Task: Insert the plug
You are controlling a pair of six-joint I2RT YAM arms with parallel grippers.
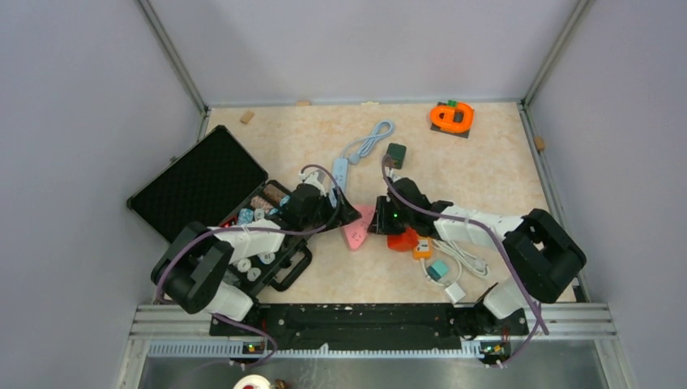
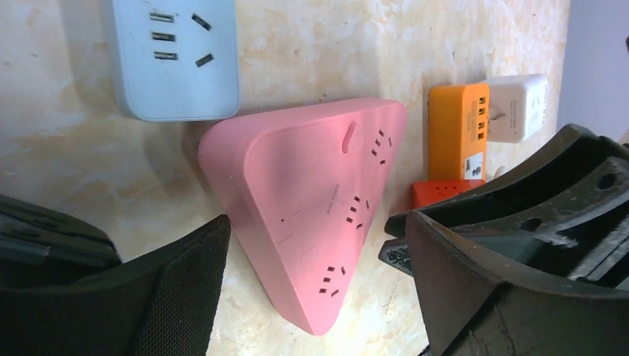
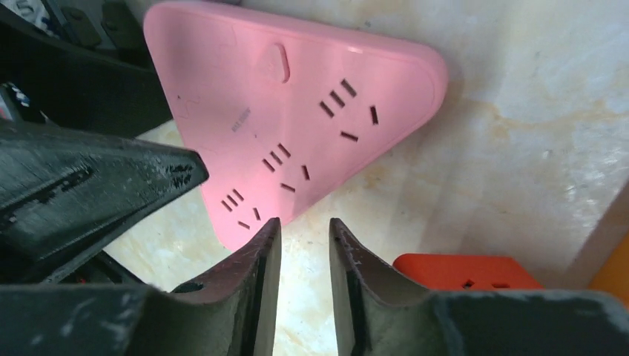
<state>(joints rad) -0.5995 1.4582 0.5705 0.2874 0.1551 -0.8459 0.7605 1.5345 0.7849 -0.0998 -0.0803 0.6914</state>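
Observation:
A pink triangular power strip (image 1: 356, 230) lies flat on the table between my two grippers, its sockets facing up. My left gripper (image 1: 344, 212) is wide open; in the left wrist view its fingers (image 2: 178, 289) straddle the strip's near corner (image 2: 319, 215) without touching it. My right gripper (image 1: 377, 223) is almost shut with a narrow empty gap; in the right wrist view (image 3: 303, 226) its tips sit just off the strip's edge (image 3: 297, 96). A white plug (image 1: 454, 292) with its coiled white cable lies near the right arm, held by nothing.
A red adapter (image 1: 403, 241), an orange adapter (image 1: 422, 250) and a teal block (image 1: 438, 270) lie right of the strip. A light blue power strip (image 1: 340, 172) with its cable lies behind it. An open black case (image 1: 198, 182) is at left; an orange object (image 1: 451, 117) is far right.

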